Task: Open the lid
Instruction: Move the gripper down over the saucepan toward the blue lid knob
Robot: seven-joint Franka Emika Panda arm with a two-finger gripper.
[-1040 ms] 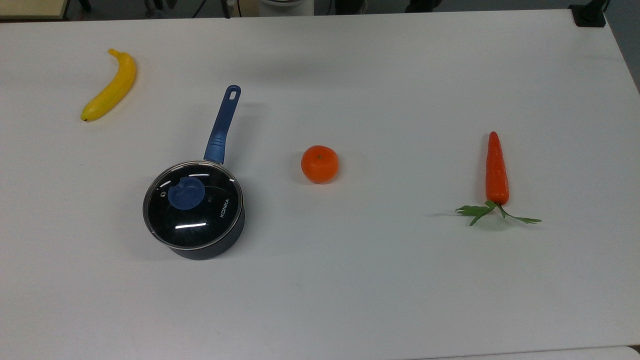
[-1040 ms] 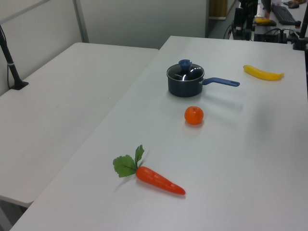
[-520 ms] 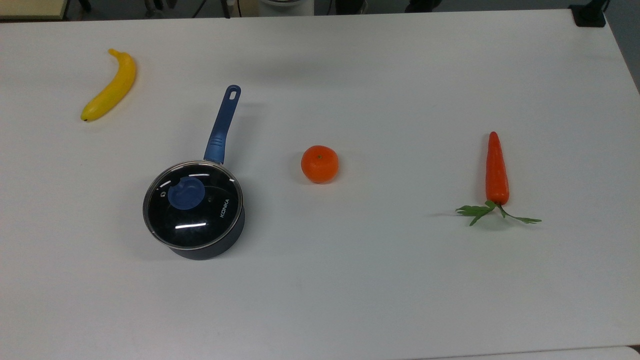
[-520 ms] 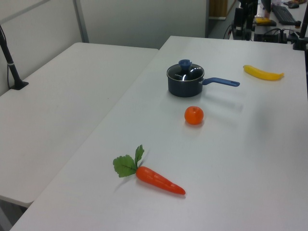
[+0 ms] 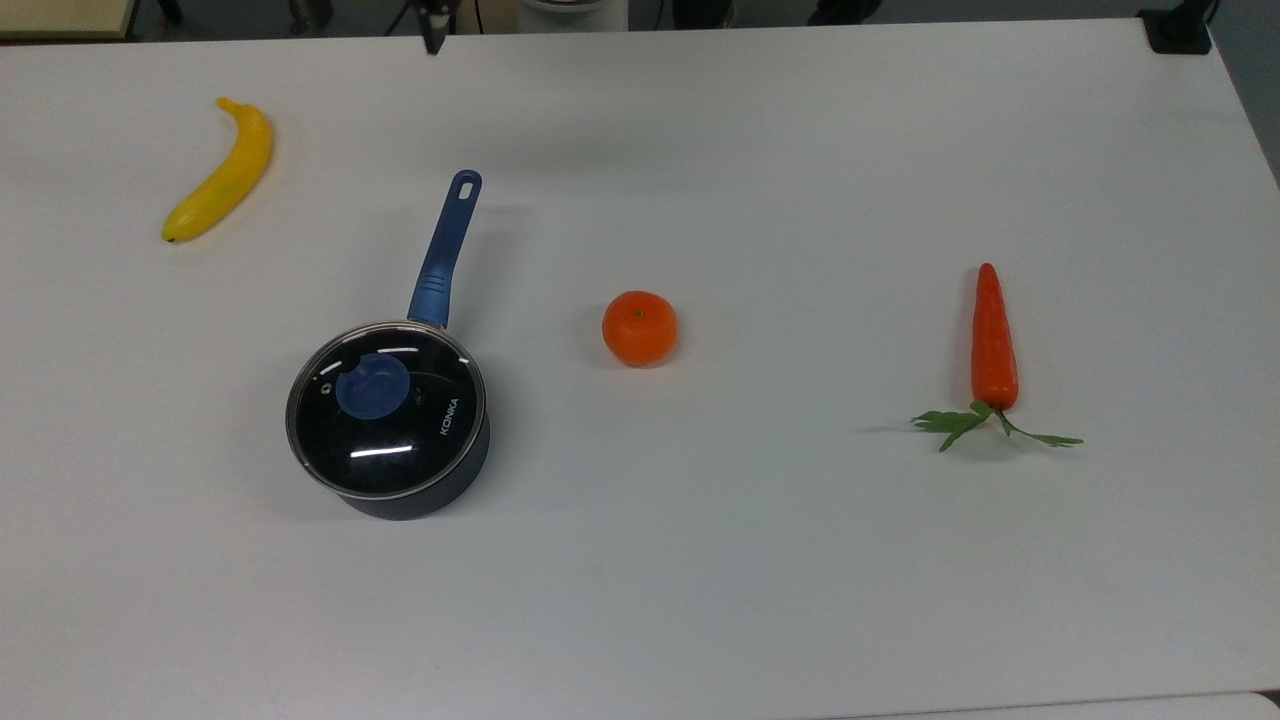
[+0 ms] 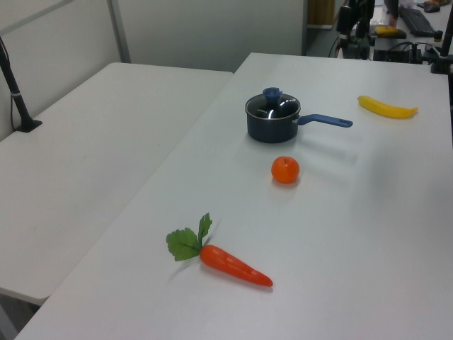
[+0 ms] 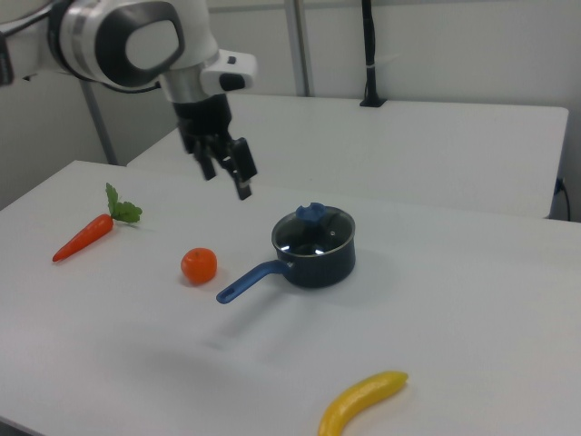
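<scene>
Gripper (image 7: 225,171) hangs in the air above the table (image 7: 472,300), fingers spread apart with nothing between them; in the right view it sits up and to the left of the pan (image 7: 315,247), well apart from it; in the top view its tip shows at the table's far edge, beyond the end of the pan's handle (image 5: 441,252).

Lid (image 5: 386,410) rests seated flat on the pan, rim to rim, blue knob (image 5: 372,386) upright and untouched; in the right view the lid lies below and to the right of the gripper, with open air between them.

Orange (image 7: 199,265) lies on the table below the gripper in the right view, slightly to its left, apart from the pan's handle; carrot (image 7: 86,232) lies farther to the right view's left, well apart from the gripper, near the table's edge; banana (image 7: 363,402) lies well away, close to the near edge in the right view.

Table surface around the pan is bare on all sides save the handle side; the lid has free room above it.
</scene>
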